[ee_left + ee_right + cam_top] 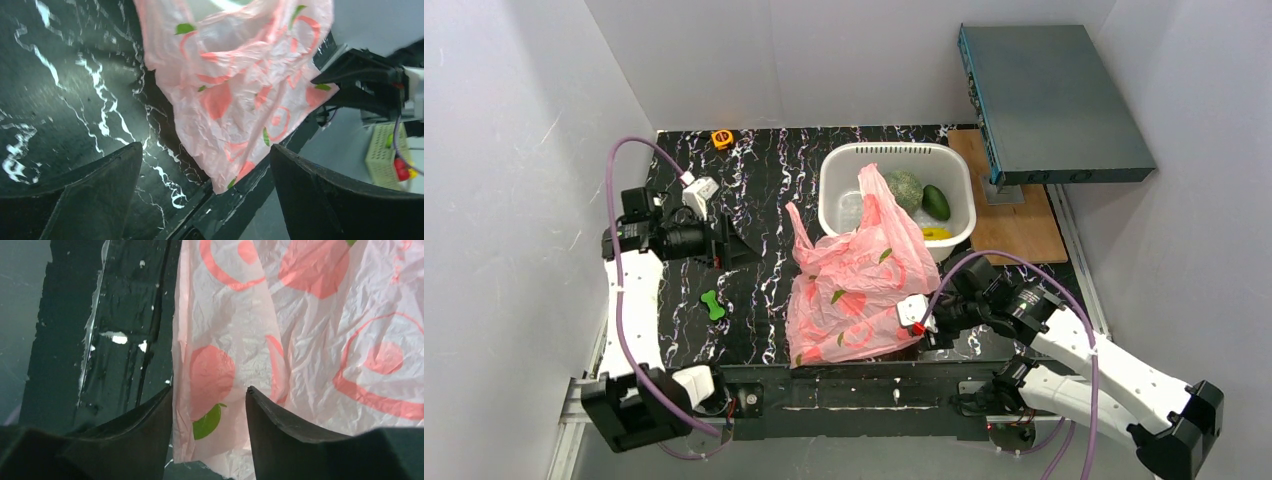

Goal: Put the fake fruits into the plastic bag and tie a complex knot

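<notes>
1. Top external view: the plastic bag (pixel 854 290) lies crumpled mid-table (pixel 754 190), its upper end draped over the rim of the white basket (pixel 844 165) at 1 o'clock.
2. The fake fruits all sit in that basket: melon (pixel 905 188), avocado (pixel 935 202) at its 4 o'clock, yellow fruit (pixel 936 233) against the near wall. None is bagged.
3. The left gripper (pixel 736 250) hangs at the bag's 9 o'clock, apart from it, fingers spread wide and grasping nothing.
4. The right gripper (pixel 921 322) sits at the bag's 4 o'clock corner. In its wrist view the fingers are parted, with the bag's edge loose between them, unpinched.
5. I judge this as bag preparation, with loading not begun. Next, find the bag's mouth and pinch one thin layer to open it.
</notes>
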